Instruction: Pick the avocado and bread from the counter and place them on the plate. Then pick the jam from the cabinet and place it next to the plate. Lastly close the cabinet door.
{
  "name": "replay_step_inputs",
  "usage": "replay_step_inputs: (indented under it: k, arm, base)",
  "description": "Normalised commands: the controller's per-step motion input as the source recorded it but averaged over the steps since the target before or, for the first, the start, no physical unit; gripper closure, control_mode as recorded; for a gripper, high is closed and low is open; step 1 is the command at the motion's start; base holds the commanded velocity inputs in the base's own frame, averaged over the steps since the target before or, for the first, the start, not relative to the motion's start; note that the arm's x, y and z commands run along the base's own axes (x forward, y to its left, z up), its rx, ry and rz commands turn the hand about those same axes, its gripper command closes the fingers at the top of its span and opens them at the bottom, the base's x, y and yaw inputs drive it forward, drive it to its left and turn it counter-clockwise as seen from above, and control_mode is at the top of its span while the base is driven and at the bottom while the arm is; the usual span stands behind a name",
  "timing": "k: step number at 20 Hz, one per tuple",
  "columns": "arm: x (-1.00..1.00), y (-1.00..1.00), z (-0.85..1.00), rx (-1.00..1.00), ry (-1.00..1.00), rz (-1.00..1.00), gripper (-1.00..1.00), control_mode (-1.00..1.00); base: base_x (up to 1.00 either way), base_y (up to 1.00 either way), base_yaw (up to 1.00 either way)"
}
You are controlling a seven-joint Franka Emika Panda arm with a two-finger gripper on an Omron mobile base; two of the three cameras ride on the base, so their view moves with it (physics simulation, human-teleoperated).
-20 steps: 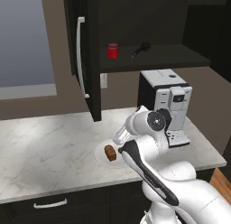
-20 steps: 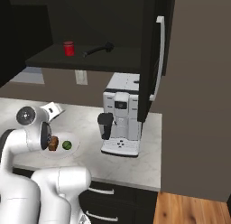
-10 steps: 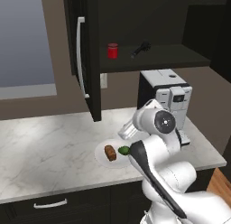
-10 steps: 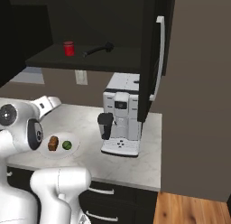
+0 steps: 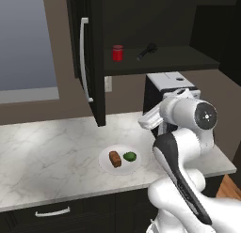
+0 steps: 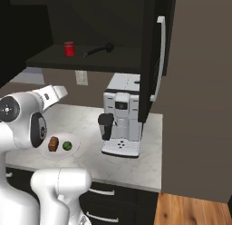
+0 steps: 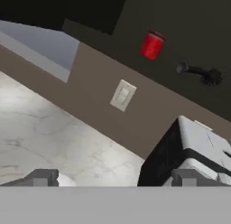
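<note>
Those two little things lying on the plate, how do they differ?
The bread is reddish-brown and oblong; the avocado is dark green and rounder. The bread lies to the left in the left base view, the avocado to its right. Both are small, sit close together on the white plate, and neither is held.

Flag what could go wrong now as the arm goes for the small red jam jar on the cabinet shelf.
1. The small red jam jar has a dark long-handled tool lying close beside it; the open gripper could knock it.
2. The open black-brown cabinet door hangs left of the reach path.
3. The black-and-white coffee machine stands underneath.
</note>
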Motion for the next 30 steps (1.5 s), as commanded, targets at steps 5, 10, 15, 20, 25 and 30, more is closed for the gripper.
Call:
replay_step_inputs:
  k: [5,10,15,20,25,30]
  arm:
    - [-0.12,-0.33,0.51,0.24,0.00,0.00,-1.00,-1.00]
    - [-0.20,-0.20,0.53,0.22,0.00,0.00,-1.00,-1.00]
    - [-0.30,-0.09,0.53,0.18,0.00,-0.01,-1.00,-1.00]
    - [-0.20,-0.04,0.48,0.17,0.00,-0.01,-1.00,-1.00]
    - [-0.02,0.00,0.44,0.14,0.02,-0.01,-1.00,-1.00]
    - [0.13,0.00,0.23,0.05,0.11,-0.03,-1.00,-1.00]
  base:
    - [0.00,0.00,0.00]
    - [0.00,0.00,0.00]
    - [0.00,0.00,0.00]
    - [0.00,0.00,0.00]
    - [0.00,0.00,0.00]
    - [0.00,0.00,0.00]
